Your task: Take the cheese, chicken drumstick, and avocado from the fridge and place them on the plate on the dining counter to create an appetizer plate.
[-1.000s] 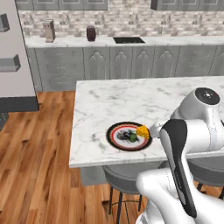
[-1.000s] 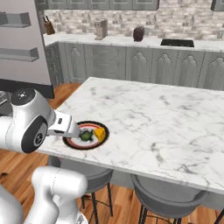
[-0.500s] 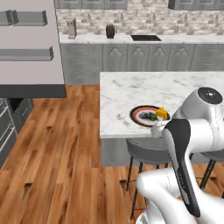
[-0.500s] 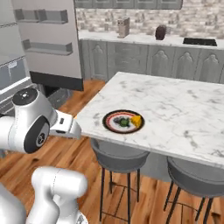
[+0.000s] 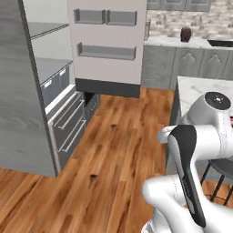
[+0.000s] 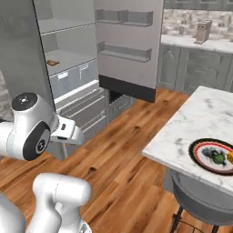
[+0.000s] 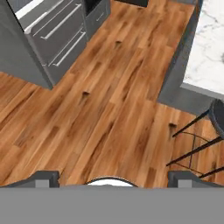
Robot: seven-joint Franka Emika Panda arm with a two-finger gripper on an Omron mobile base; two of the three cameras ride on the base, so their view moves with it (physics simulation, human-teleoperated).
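The pincer, jaws apart and empty over the wooden floor, has the small golden-brown chicken drumstick far left on the tall grey fridge's inner shelf.

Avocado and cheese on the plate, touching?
Cannot tell. In the right base view the avocado and cheese sit side by side on the plate, but the frame edge crops the cheese.

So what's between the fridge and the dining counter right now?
Bare wooden floor lies between the fridge and the dining counter, as the right base view shows.
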